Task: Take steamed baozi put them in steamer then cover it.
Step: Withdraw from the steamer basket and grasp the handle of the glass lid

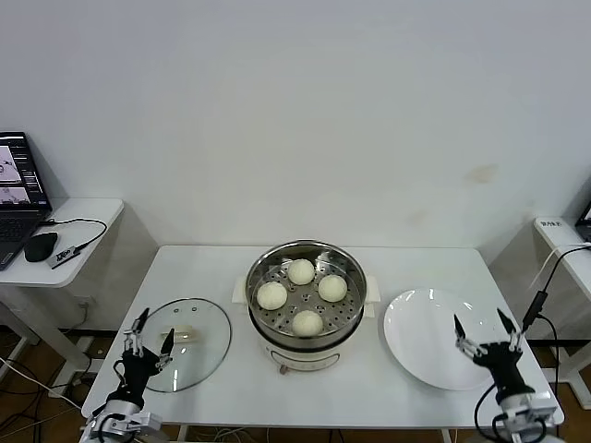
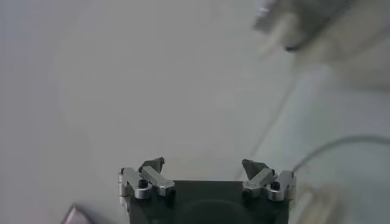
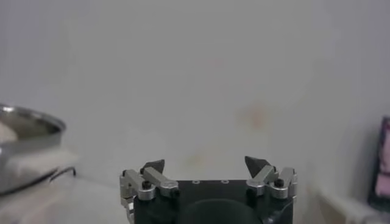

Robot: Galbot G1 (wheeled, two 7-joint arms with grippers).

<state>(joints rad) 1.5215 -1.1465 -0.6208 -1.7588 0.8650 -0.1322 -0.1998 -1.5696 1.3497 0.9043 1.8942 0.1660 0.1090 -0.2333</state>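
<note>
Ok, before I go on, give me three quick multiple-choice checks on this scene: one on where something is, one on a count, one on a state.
1. Where does the glass cover lie?
A. on the steamer
B. flat on the table, on the robot's left of the steamer
C. on the white plate

2. How many baozi are in the steamer?
A. two
B. three
C. four

3. How is the white plate?
A. bare
B. holding one bun
C. covered by the lid

Answers:
1 B, the lid rests by the left gripper.
2 C, four buns sit on the perforated tray.
3 A, nothing lies on it; the right gripper hangs open at its edge.
</note>
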